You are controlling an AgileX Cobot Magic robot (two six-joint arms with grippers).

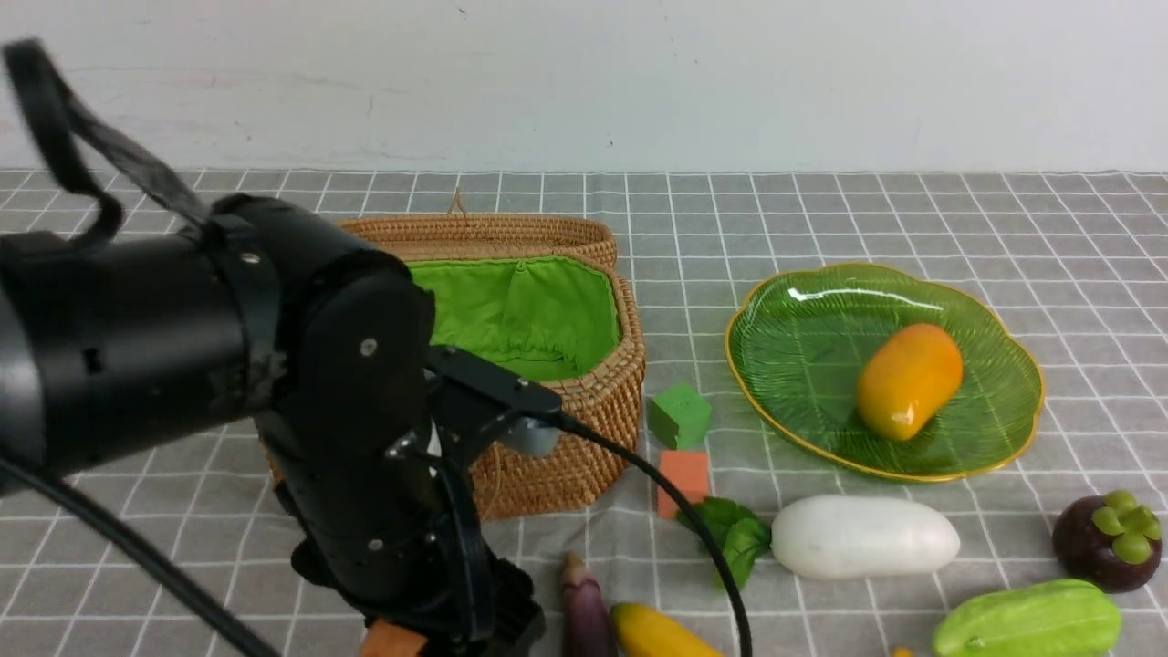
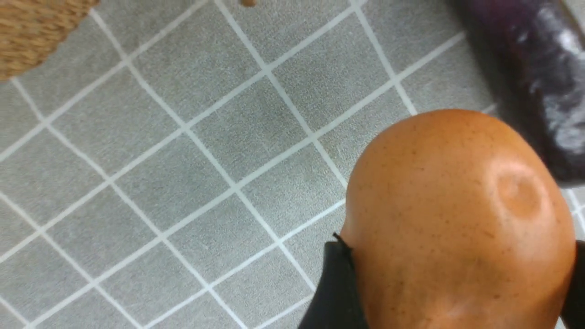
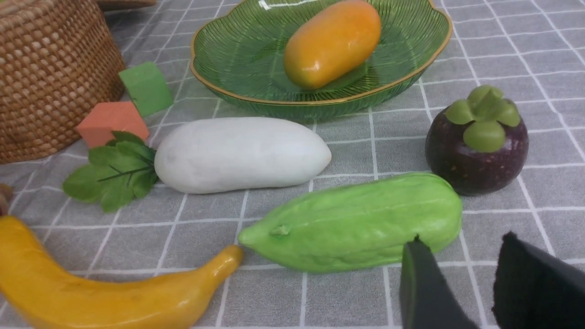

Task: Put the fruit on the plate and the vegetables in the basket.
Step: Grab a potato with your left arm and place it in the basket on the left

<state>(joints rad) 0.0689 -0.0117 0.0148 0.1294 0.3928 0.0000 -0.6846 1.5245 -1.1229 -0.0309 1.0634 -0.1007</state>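
Observation:
My left gripper (image 2: 459, 249) is around the orange-brown potato (image 2: 457, 219), one black finger on each side of it. The potato (image 1: 391, 641) sits low at the near edge, in front of the open basket (image 1: 584, 401). The purple eggplant (image 2: 539, 77) lies just beside it. A mango (image 1: 908, 379) rests on the green plate (image 1: 785, 429). The white radish (image 1: 862, 537), gourd (image 1: 1027, 620), mangosteen (image 1: 1104, 543) and banana (image 1: 652, 634) lie on the cloth. My right gripper (image 3: 461, 240) is open with nothing in it, just near of the gourd (image 3: 356, 224).
A green cube (image 1: 680, 415) and an orange cube (image 1: 683, 474) stand between basket and plate. The woven lid (image 1: 484, 233) leans behind the basket. My left arm (image 1: 228, 365) blocks the basket's left side. The radish's leaves (image 1: 735, 534) lie beside the orange cube.

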